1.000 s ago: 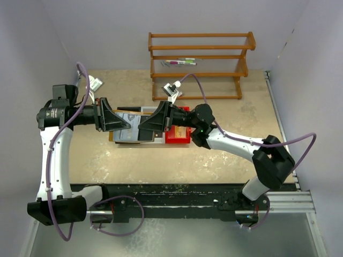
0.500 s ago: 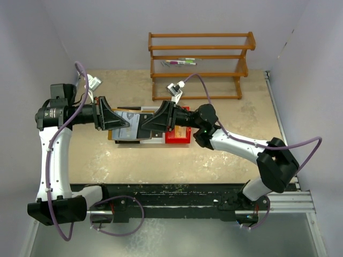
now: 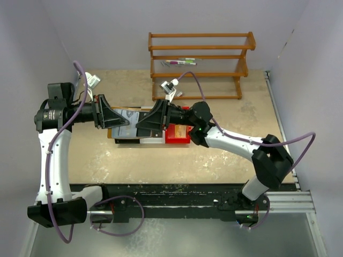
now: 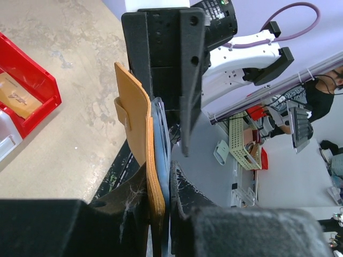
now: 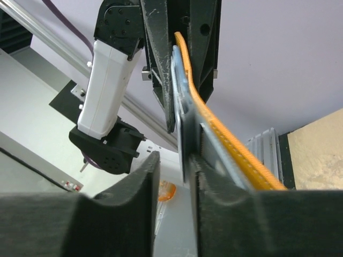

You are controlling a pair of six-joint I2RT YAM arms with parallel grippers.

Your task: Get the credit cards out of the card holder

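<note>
1. Left gripper [image 3: 124, 123]: jaws drawn in tight on the near edge of the card holder [image 3: 132, 119]. In its wrist view the tan-orange cover [image 4: 140, 144] and the pale blue-grey inner leaf [image 4: 161, 134] run down together between the two fingers of this gripper [image 4: 159, 188], with no gap on either side.
2. Right gripper [image 3: 140, 126]: comes in from the opposite side, tip to tip with the left one, the holder spanning between them and held up off the table [image 3: 214, 155].
3. Right gripper [image 5: 176, 160], wrist view: jaws stand a narrow slit apart. A thin pale sheet [image 5: 183, 123] stands in the slit against one finger, and light shows on its other side. The orange cover edge [image 5: 214, 126] runs outside that finger. I cannot tell whether the jaws really pinch the sheet.
4. I cannot tell whether that sheet is one of the credit cards or the holder's lining. No card can be picked out apart from the holder.
5. The holder is held roughly flat, with its cover bowing away from the left fingers towards the right gripper's fingers.
6. Red bin [image 3: 177, 138]: on the table, under the right gripper's body behind its fingertips. A tan item [image 4: 13, 95] lies in it.
7. White bin [image 4: 5, 143]: touching the red bin's side.
8. Wooden rack [image 3: 201, 64]: well beyond both grippers, at the back wall.
</note>
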